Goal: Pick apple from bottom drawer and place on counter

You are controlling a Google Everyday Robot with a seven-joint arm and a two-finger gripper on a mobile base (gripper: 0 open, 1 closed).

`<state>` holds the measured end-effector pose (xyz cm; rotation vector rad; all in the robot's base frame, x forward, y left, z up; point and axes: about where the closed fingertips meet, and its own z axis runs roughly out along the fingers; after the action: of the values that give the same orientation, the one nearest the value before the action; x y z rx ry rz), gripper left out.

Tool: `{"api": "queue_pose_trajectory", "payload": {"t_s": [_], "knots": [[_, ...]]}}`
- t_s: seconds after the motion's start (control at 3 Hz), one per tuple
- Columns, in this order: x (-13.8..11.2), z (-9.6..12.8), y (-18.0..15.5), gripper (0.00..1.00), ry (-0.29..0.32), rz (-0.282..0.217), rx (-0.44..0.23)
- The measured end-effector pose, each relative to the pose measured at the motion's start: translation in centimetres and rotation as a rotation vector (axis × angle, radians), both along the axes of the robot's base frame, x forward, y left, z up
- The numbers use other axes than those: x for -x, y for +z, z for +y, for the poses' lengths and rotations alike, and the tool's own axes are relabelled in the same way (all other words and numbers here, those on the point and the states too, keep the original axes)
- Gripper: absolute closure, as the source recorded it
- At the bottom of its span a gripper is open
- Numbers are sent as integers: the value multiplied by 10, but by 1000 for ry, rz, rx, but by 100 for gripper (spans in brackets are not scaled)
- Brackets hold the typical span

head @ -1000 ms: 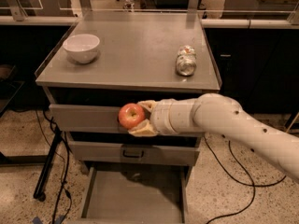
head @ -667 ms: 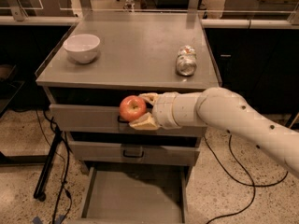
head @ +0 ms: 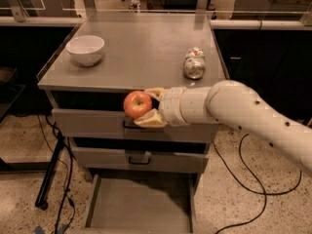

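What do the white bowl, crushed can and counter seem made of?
Round white bowl: probably glazed ceramic or plastic, smooth, soft sheen. Crushed silver can: thin metal, dented and shiny. Flat grey counter: apparently brushed metal, dull reflections. The gripper, in front of the top drawer, grips the red apple.

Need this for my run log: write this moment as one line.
gripper: before top drawer, shut on apple | apple: midair, below counter edge | bottom drawer: open | placement: not yet

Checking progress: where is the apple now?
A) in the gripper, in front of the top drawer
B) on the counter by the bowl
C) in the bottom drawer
A: the gripper holds the apple before the top drawer, just below the counter edge.
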<state>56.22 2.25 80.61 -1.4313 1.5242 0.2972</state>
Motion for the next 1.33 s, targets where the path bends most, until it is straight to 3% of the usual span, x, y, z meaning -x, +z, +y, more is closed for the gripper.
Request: {"api": "queue_pose_trajectory", "payload": {"t_s": [0.33,1.0,1.33], "knots": [[-16,-3,39,100,-2,-54,-4],[-35,0,44,100,36,-11,-11],[-83,8,76,100,97,9,-14]]}}
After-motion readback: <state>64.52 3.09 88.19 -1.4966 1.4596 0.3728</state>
